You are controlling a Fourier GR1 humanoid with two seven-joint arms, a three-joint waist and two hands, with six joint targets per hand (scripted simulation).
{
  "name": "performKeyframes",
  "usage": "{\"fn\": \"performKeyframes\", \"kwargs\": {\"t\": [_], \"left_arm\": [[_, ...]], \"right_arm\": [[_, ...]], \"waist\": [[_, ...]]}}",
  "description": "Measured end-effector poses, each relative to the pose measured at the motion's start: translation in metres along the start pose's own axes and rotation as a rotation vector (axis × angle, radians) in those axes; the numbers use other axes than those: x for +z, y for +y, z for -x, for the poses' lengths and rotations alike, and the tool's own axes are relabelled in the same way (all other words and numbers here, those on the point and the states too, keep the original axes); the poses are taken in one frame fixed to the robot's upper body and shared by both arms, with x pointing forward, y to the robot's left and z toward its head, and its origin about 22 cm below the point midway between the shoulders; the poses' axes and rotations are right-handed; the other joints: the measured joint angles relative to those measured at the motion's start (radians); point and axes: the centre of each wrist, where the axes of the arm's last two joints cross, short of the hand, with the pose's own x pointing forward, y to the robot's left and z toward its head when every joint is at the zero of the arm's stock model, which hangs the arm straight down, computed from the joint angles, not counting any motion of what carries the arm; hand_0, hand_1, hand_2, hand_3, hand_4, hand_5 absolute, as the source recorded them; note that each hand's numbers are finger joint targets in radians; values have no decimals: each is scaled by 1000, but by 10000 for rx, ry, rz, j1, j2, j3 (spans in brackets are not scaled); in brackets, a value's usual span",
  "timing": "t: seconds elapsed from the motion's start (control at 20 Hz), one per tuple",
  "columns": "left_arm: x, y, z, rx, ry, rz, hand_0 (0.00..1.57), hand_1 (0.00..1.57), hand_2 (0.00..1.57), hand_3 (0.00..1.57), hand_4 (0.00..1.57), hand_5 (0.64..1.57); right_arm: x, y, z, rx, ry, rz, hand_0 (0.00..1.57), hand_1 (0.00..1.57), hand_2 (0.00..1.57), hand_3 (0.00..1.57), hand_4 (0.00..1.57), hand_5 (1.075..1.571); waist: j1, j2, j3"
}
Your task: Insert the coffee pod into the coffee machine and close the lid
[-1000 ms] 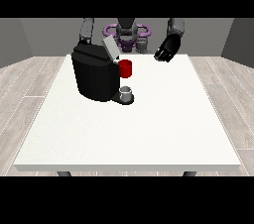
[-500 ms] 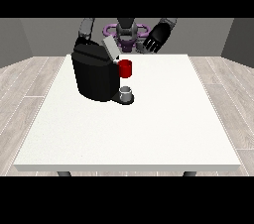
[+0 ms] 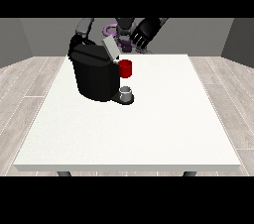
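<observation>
The black coffee machine (image 3: pixel 94 77) stands on the white table's (image 3: pixel 163 124) back left part. Its grey lid (image 3: pixel 111 48) is tilted up and open. A red cup-shaped holder (image 3: pixel 125 68) sticks out of the machine's front, above a small silver cup (image 3: pixel 127 92) on its base. The hand at the view's right (image 3: pixel 142 31) hovers high behind the machine, right of the lid and apart from it, fingers relaxed and hanging down. The arm at the view's left (image 3: pixel 83 28) goes down behind the machine, which hides only part of its black hand. I cannot make out a coffee pod.
The robot's torso with purple parts (image 3: pixel 119 32) is behind the table's far edge. The table reaches wide to the right of the machine and towards the camera. Wooden floor lies around it.
The hand at the view's right has moved left, from beside the robot's shoulder to just right of the open lid. Machine, lid and cup have not moved.
</observation>
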Motion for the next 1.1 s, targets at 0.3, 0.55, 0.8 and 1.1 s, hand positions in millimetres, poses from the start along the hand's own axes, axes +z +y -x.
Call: {"fn": "performKeyframes", "kwargs": {"t": [0.3, 0.55, 0.8, 1.1], "left_arm": [[4, 35, -11, -247, 14, -670, 1239, 1239, 1290, 1248, 479, 1571], [7, 55, -15, -373, -43, -1058, 1195, 1195, 1286, 1247, 487, 1571], [3, 57, -28, -582, -276, -1039, 1186, 1186, 1256, 1227, 472, 1571], [1, 57, -31, -550, -286, -1043, 1243, 1243, 1284, 1230, 423, 1571]], "right_arm": [[-13, -9, -26, 74, -677, 112, 0, 0, 0, 0, 178, 1571], [-19, -11, -43, -27, -1139, 234, 0, 0, 0, 0, 0, 1571], [-31, -19, -55, -3, -1246, 600, 0, 0, 0, 0, 0, 1571], [-30, -23, -48, 24, -1191, 636, 0, 0, 0, 0, 223, 1571]], "waist": [[-371, 659, 0], [-597, 1205, 0], [-483, 1589, 0], [-492, 1772, 3]]}}
